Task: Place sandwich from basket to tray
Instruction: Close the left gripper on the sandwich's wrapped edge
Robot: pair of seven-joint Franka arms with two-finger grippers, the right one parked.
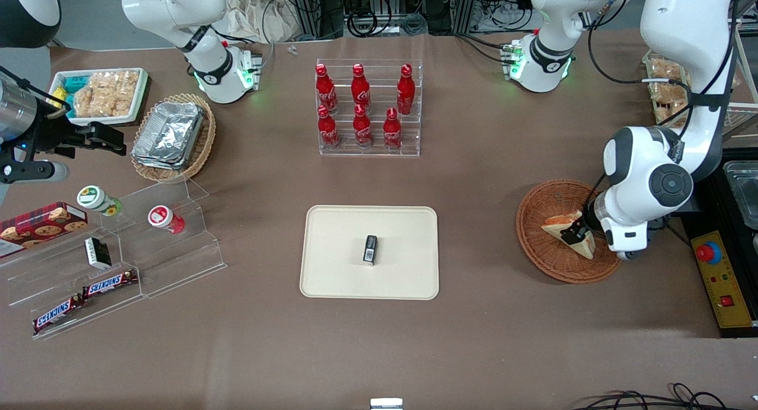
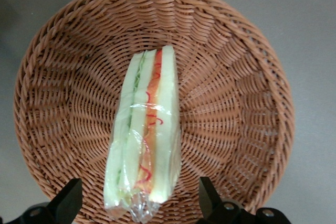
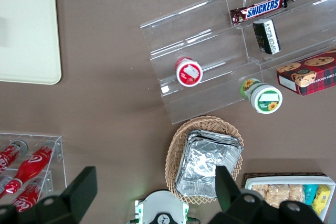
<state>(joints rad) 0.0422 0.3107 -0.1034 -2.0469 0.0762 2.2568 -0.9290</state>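
Note:
The clear-wrapped sandwich lies in the round reddish-brown wicker basket toward the working arm's end of the table. In the left wrist view the sandwich stands on edge in the basket, showing red and green filling. My left gripper is low over the sandwich; in the wrist view the gripper is open, one finger on each side of the sandwich's wrapped end, apart from it. The cream tray lies in the table's middle with a small dark packet on it.
A clear rack of red bottles stands farther from the front camera than the tray. Toward the parked arm's end are a tan basket of foil containers, a white tray of snacks and clear shelves with snacks. A control box lies beside the basket.

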